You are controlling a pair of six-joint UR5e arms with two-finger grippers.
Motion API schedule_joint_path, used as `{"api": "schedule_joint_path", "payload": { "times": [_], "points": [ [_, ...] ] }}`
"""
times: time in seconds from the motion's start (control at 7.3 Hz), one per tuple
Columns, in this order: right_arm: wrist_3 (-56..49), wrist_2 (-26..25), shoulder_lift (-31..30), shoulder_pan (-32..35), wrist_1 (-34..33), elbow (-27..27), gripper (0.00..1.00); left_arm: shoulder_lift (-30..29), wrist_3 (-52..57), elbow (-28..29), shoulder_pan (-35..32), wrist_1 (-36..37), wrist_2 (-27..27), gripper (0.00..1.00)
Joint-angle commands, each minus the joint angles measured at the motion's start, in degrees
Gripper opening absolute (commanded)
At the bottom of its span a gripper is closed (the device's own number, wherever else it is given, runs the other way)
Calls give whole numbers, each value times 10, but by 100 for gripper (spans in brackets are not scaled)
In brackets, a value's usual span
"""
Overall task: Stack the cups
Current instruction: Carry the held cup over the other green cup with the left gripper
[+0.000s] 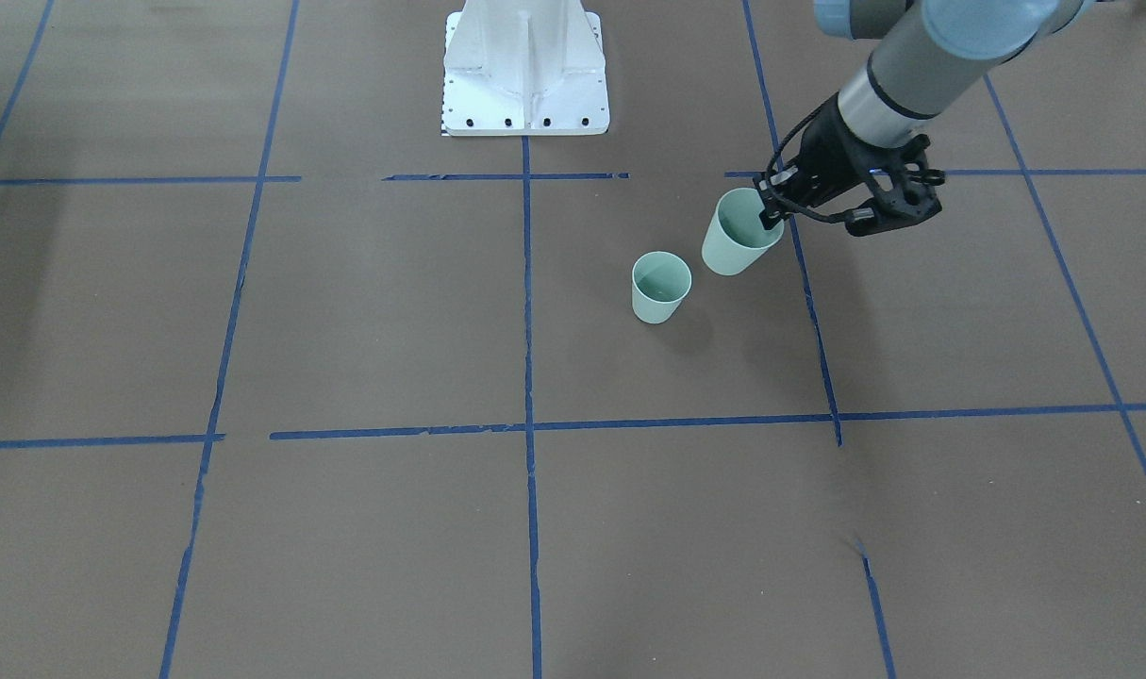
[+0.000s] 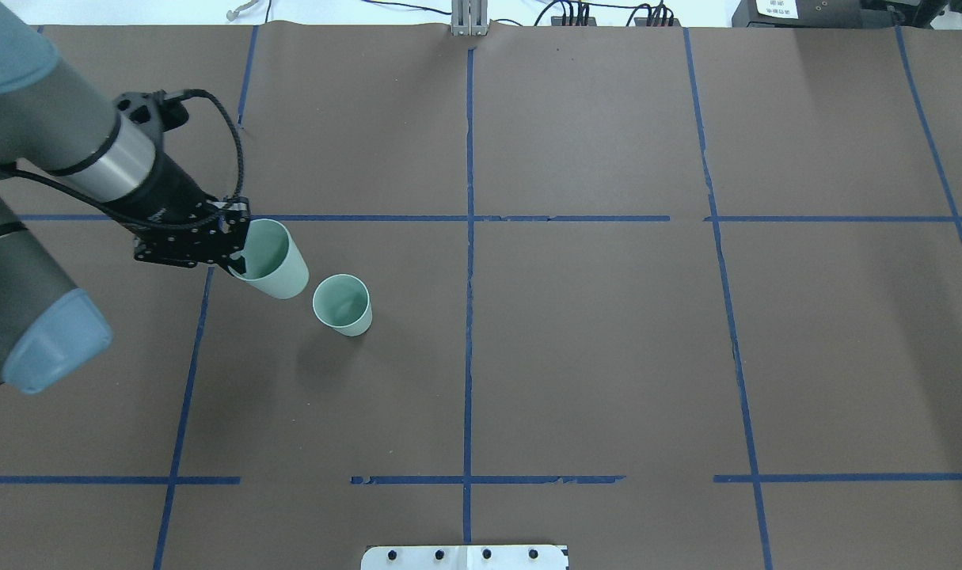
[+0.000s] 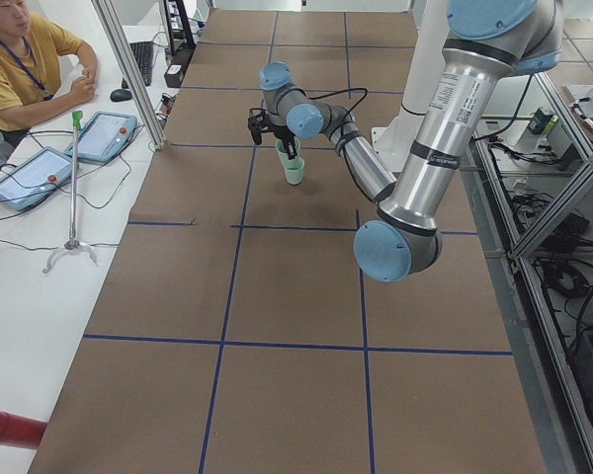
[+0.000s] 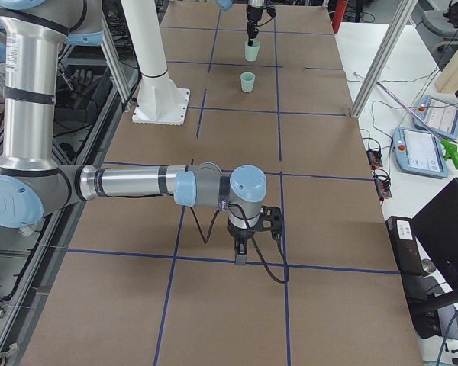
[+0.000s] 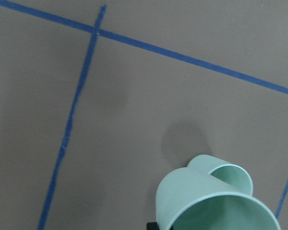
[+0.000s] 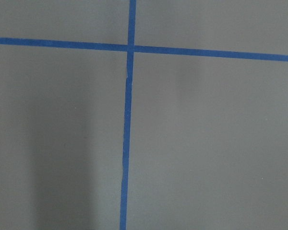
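Note:
My left gripper is shut on the rim of one pale mint-green cup. It holds the cup tilted, about a cup's height above the table. The second cup stands upright on the brown table, close beside the held one, apart from it. In the left wrist view the held cup partly covers the standing cup. My right gripper hangs low over the table far from the cups; I cannot tell if it is open or shut.
Blue tape lines divide the brown table. The white robot base stands at the table's edge. An operator sits beside the table with tablets nearby.

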Motion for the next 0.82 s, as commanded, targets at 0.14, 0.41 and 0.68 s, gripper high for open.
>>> {"api": "schedule_joint_path", "payload": {
  "times": [0.14, 0.41, 0.68],
  "points": [
    [0, 0, 0, -1, 0, 0, 100, -42, -59, 29, 48, 5, 47, 0],
    [0, 0, 0, -1, 0, 0, 100, -38, -59, 29, 48, 5, 60, 0],
    [0, 0, 0, -1, 0, 0, 100, -39, -57, 37, 48, 5, 84, 0]
  ]
}}
